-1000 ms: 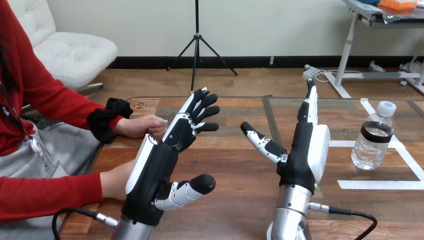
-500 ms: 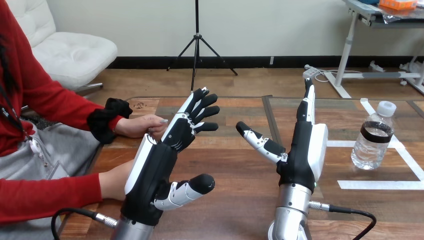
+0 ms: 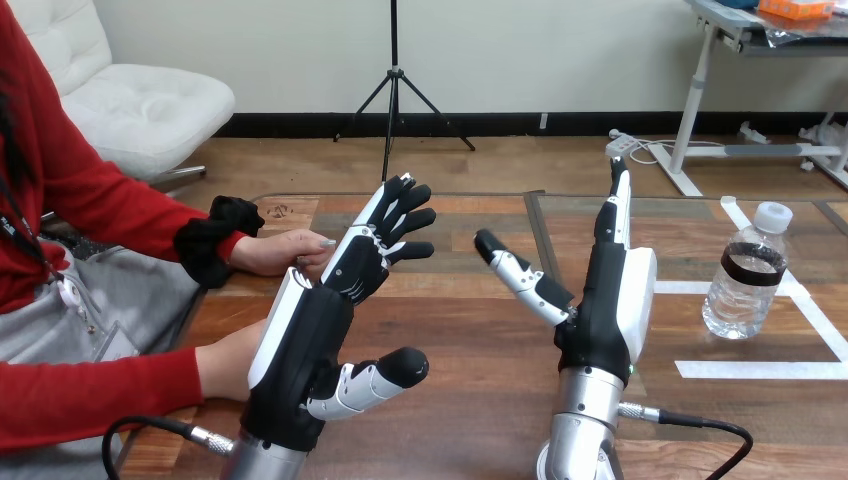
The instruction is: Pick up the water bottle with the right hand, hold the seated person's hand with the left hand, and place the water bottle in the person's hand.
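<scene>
A clear water bottle (image 3: 745,272) with a white cap and a dark band stands upright on the table at the right, inside a taped square. My right hand (image 3: 610,300) is raised edge-on over the table's middle, fingers straight and thumb spread, a good way left of the bottle. My left hand (image 3: 315,335) is raised at the left, open, with fingers pointing away. The person's hand (image 3: 285,250) rests on the table just behind and left of my left hand's fingers. Their other hand (image 3: 225,360) lies near the table's left edge, partly hidden behind my left palm.
White tape lines (image 3: 760,368) mark a square on the wooden table (image 3: 470,340) around the bottle. A dark seam (image 3: 537,235) runs across the tabletop between my hands. The person sits at the left side.
My right hand has shifted slightly and its thumb has lifted a little. The left hand, the bottle and the person's hands have stayed where they were.
</scene>
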You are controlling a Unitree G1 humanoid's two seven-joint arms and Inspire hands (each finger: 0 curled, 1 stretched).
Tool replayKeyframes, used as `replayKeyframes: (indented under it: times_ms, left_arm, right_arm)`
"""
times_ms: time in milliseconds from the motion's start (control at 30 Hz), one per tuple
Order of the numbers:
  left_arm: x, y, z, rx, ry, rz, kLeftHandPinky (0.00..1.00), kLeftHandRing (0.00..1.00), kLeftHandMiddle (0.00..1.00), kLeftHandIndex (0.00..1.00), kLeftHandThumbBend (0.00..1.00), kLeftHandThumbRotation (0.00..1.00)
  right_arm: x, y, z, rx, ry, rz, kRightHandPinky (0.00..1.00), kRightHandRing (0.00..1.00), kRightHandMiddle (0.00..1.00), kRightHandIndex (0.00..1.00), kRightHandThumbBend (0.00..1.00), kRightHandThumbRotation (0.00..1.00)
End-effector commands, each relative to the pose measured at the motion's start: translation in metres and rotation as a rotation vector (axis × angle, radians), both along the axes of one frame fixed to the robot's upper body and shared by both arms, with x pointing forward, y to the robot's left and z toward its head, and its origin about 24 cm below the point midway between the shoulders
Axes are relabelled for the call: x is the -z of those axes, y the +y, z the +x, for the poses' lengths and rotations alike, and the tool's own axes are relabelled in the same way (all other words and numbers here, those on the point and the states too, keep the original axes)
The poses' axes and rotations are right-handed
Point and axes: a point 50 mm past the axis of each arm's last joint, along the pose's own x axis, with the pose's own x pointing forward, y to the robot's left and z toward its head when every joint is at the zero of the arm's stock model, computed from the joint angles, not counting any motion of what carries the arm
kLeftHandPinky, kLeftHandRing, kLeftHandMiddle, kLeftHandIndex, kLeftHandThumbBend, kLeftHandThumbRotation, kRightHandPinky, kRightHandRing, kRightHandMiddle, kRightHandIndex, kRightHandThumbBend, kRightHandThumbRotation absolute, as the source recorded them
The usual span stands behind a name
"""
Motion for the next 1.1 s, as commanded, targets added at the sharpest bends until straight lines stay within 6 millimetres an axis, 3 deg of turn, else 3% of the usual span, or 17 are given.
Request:
replayKeyframes:
  times_ms: [0, 633, 900, 1067]
  left_arm:
    - [-0.0131, -0.0019, 0.0097, 0.012, -0.061, -0.005, 0.78, 0.88, 0.92, 0.95, 0.85, 0.78]
    - [-0.0139, -0.0013, 0.0106, 0.004, -0.077, -0.003, 0.77, 0.87, 0.91, 0.95, 0.83, 0.79]
    - [-0.0133, -0.0007, 0.0102, -0.007, -0.074, 0.003, 0.75, 0.86, 0.91, 0.94, 0.84, 0.79]
    - [-0.0127, -0.0018, 0.0101, 0.013, -0.056, -0.011, 0.77, 0.87, 0.92, 0.94, 0.86, 0.78]
  right_arm:
    - [-0.0282, -0.0013, 0.019, -0.011, -0.111, 0.01, 1.0, 1.0, 1.0, 1.0, 1.0, 0.56]
    - [-0.0289, -0.0029, 0.0195, -0.008, -0.112, 0.036, 1.0, 1.0, 1.0, 1.0, 1.0, 0.62]
    - [-0.0287, -0.0036, 0.0195, -0.007, -0.109, 0.043, 1.0, 1.0, 1.0, 1.0, 1.0, 0.62]
    - [-0.0287, -0.0039, 0.0191, 0.001, -0.112, 0.027, 1.0, 1.0, 1.0, 1.0, 1.0, 0.56]
